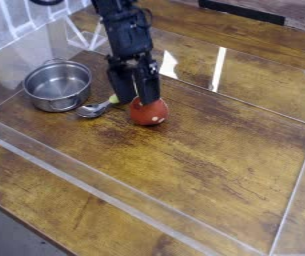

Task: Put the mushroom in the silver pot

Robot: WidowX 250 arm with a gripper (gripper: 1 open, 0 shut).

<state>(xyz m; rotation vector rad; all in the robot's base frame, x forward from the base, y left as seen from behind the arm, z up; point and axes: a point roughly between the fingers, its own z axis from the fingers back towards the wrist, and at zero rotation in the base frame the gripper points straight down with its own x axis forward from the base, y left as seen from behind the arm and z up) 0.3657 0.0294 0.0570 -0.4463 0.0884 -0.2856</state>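
While the gripper (135, 93) hangs wide open, empty, over the mushroom (148, 111) right of the silver pot (57, 84), judge it light, rigid, slick; grip across the cap.

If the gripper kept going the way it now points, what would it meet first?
Most likely the mushroom: the open gripper points steeply down right above its cap. Depth is unclear from this single view.

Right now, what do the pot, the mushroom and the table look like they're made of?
Silver pot: shiny metal, likely steel; bright reflections on its rim. Mushroom: probably smooth plastic, glossy red-brown cap with a highlight. Table: dark wood or wood-look laminate; grain shows, with glare patches.
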